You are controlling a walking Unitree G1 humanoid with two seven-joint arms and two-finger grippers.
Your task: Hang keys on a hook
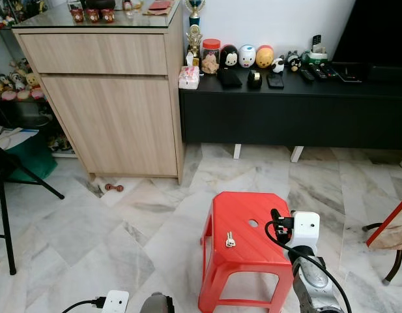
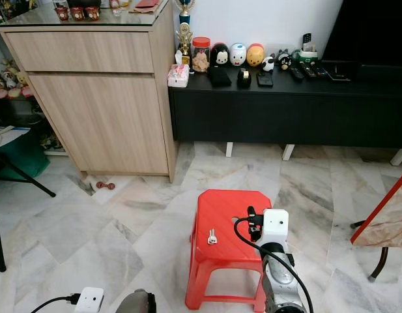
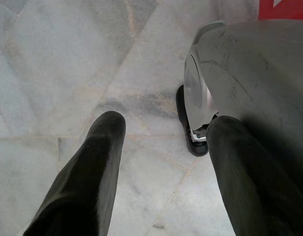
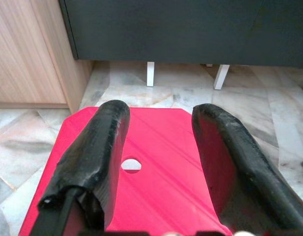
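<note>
A small set of silver keys [image 1: 230, 240] lies flat on the top of a red plastic stool [image 1: 253, 251], to the left of the stool's round centre hole [image 4: 131, 164]. My right arm [image 1: 309, 261] reaches over the stool's right side. In the right wrist view my right gripper [image 4: 161, 113] is open just above the stool top, one finger [image 4: 99, 147] on each side of the hole, holding nothing. My left gripper [image 3: 166, 125] hangs low and open, pointing down at the marble floor beside my own silver leg [image 3: 249, 73].
A light wooden cabinet [image 1: 109, 98] stands at the back left. Beside it, a low black console [image 1: 292, 111] carries toys and jars. A black tripod leg [image 1: 5, 208] is at the left, and a table edge with a chair leg [image 1: 389, 235] at the right. A small red item [image 1: 114, 188] lies on the floor.
</note>
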